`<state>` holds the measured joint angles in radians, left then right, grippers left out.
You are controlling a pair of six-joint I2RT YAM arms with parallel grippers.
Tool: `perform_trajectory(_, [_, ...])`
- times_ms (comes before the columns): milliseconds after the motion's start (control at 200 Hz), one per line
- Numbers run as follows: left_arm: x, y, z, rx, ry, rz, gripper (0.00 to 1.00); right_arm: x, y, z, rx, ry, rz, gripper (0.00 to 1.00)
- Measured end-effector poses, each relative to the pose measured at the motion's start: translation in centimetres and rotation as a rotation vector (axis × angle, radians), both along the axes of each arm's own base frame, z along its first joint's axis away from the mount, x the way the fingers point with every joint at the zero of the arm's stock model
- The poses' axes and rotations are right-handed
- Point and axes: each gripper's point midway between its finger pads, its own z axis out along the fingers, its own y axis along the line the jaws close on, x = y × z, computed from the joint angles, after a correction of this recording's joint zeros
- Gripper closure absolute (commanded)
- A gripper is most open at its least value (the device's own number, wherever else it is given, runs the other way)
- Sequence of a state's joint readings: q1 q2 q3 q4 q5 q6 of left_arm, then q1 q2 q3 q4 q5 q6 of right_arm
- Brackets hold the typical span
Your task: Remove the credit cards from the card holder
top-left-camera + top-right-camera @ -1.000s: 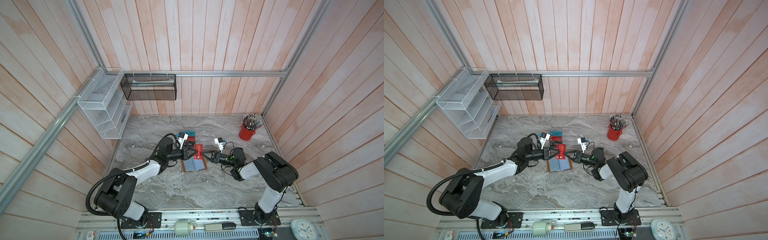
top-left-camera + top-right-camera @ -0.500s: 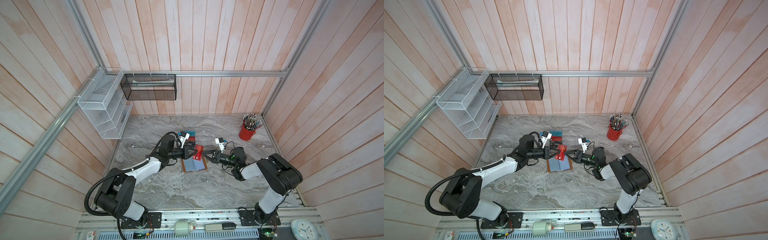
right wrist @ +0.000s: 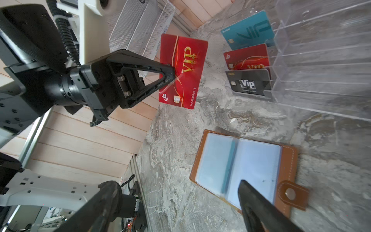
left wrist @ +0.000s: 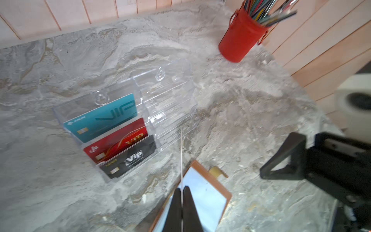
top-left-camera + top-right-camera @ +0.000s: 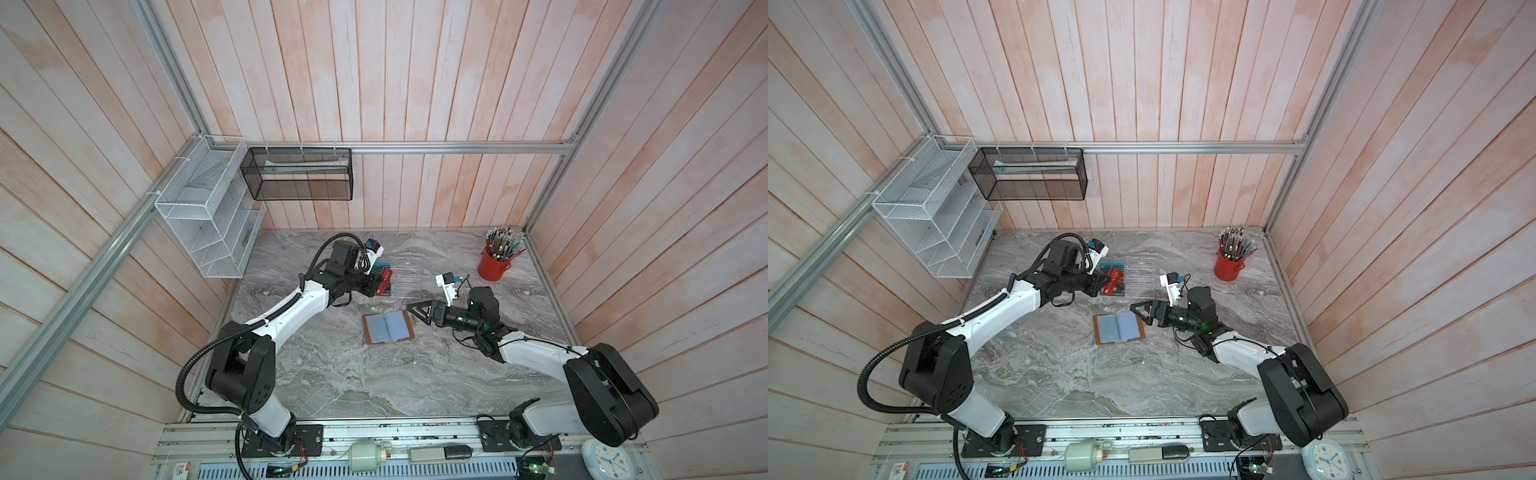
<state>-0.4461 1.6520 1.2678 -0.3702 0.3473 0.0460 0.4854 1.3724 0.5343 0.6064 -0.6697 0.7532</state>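
Red card (image 3: pixel 183 70): out of the sleeves and in the air. Your left gripper (image 3: pixel 170 76) pinches it at the middle of one long edge, tips pressed together on it. The long axis runs crosswise to the fingers. The printed face is turned to the right wrist camera and the bare edge to the left one.

In both top views it sits just left of centre, above the card holder (image 3: pixel 289 158) in the frame, at the acrylic rack (image 4: pixel 170 94).

Judged step: seat it there.
- Roll the wrist until the long edge lies level, like the three seated cards (image 4: pixel 112 138).
- Come down into a free slot and release only once it bottoms.
- Don't brush the neighbours.

The card holder lies open and flat at centre frame. The right gripper (image 5: pixel 415 310), spread wide, hovers at its right edge; I can't tell whether it touches.
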Motion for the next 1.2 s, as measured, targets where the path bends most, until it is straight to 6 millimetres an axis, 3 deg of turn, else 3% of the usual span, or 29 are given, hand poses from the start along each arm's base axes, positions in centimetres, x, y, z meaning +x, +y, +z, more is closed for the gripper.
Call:
perform_trajectory(230, [1.3, 1.6, -1.0, 0.237, -0.165, -0.143, 1.00, 1.4, -0.7, -0.6, -0.132, -0.014, -0.046, 0.04])
perform_trajectory(575, [3.2, 1.4, -2.2, 0.475, -0.361, -0.423, 1.00, 2.3, -1.4, -1.6, -0.249, -0.012, -0.073, 0.03])
perform_trajectory(965, [5.6, 0.7, -4.4, 0.621, -0.421, -0.616, 1.00, 4.8, -1.5, -1.5, -0.344, -0.044, -0.119, 0.03])
perform_trajectory(1200, [5.6, 0.9, -6.4, 0.677, -0.410, -0.700, 1.00, 5.3, -0.5, -2.1, -0.397, -0.062, -0.122, 0.03])
